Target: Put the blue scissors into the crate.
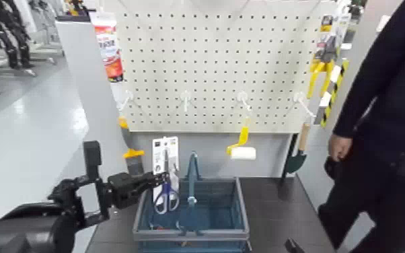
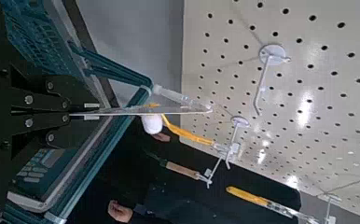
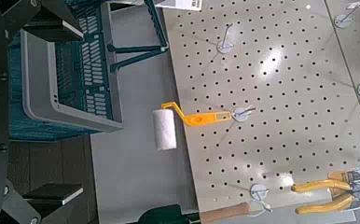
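Over the crate's left rim, the blue scissors (image 1: pixel 165 176) hang on their tall white card, upright, clamped at the card's edge by the left pincer (image 1: pixel 157 179); the left wrist view shows the thin card edge caught between the two fingers. The scissors are off the pegboard and lifted clear, so the pick looks done. What is left, by my reading, is to carry them a little further over the opening, lower them, and let go.

The crate (image 1: pixel 240 202) sits on the dark surface (image 1: pixel 272 202) just below the pegboard (image 1: pixel 218 60), its upright centre handle (image 1: pixel 192 176) just beside the card on the inner side. That handle splits the opening, so the near-left half is the open room for a drop; the card's lower end seems close to the left rim and could catch there.

Farther out, a yellow paint roller (image 1: pixel 241 145) and a wooden-handled trowel (image 1: pixel 297 153) hang from pegboard hooks, the roller by the crate's back right corner and the trowel well to the right of the crate. A person (image 1: pixel 387 128) stands at the surface's right edge, well apart from the card.

The right pincer (image 1: pixel 292 246) waits low at the front edge; it stands open.
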